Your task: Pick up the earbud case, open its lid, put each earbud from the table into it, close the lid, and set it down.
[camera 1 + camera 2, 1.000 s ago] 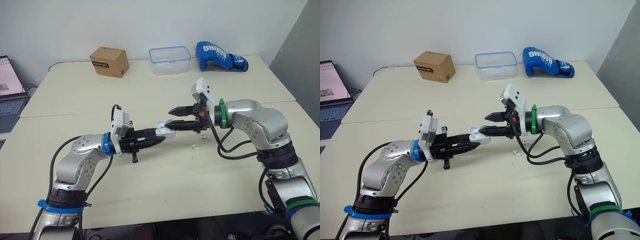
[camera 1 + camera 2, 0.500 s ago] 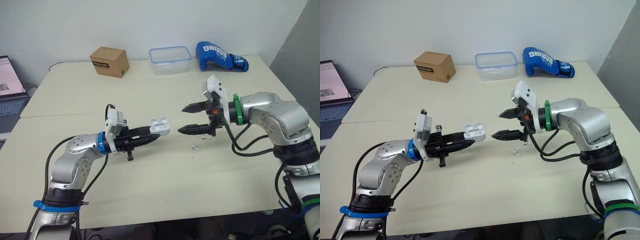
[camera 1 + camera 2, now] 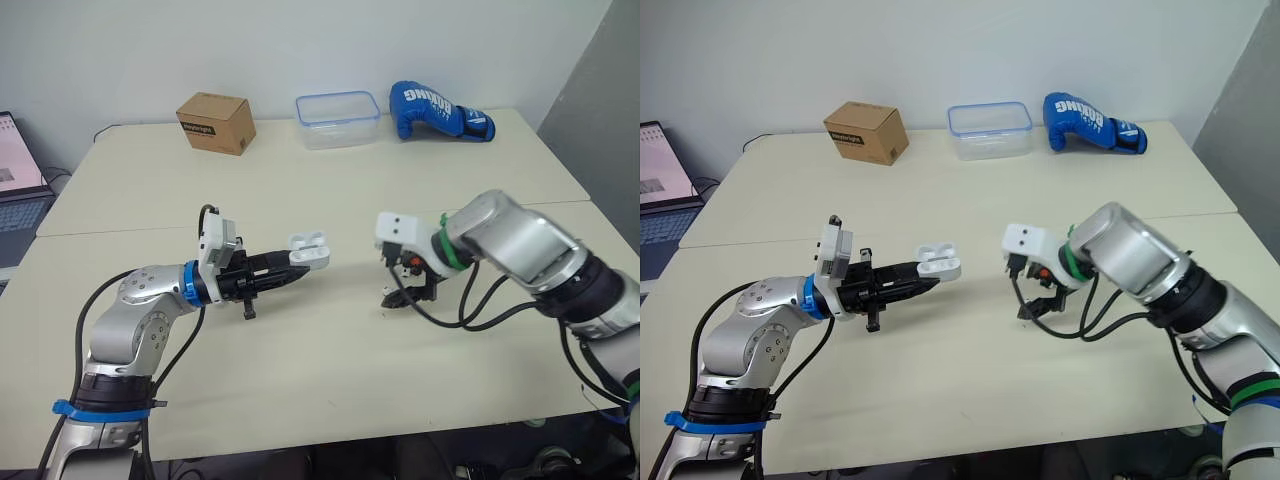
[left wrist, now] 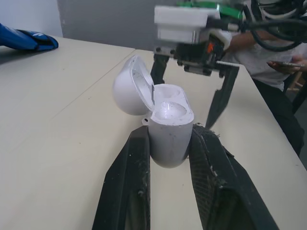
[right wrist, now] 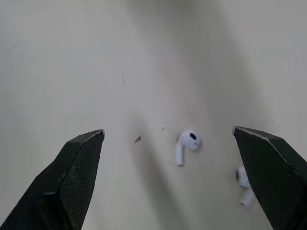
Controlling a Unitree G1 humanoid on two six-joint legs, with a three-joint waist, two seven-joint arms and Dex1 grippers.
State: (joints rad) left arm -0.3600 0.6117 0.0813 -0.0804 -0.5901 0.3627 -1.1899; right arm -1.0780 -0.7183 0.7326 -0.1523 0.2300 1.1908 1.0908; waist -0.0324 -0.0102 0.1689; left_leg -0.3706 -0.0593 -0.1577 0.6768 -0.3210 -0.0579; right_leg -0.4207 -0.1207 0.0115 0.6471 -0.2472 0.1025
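While stretched out beneath both arms, seen as a pale table [image 3: 300, 350]. Well away from the left end effector [image 3: 293, 270], off to its outer side: an open laptop [image 3: 18, 190] at the table's edge. Far ahead of that same end effector, near the table's far edge: a brown cardboard box [image 3: 213, 121]. Far beyond the gap between the two end effectors: a clear plastic container [image 3: 338, 118] rimmed in blue. Just beside the container and well beyond the right end effector [image 5: 168, 133]: a blue boxing glove [image 3: 440, 110].

Left end effector: held above the table, pointing toward the right one, clenched on the white earbud case [image 4: 168, 129]. Case pinched by its lower body between the two black fingers [image 4: 127, 187], standing out past their tips, clear of the table, its lid swung back and open.

Right end effector: near the case's open end but apart from it, pointed down at the table, released, fingers spread wide, grasping nothing. Directly below it, on the table: first earbud [image 5: 187, 143], white, in the gap between the spread fingers, touching neither. Second earbud [image 5: 243, 184]: just beside one fingertip, partly hidden behind it.
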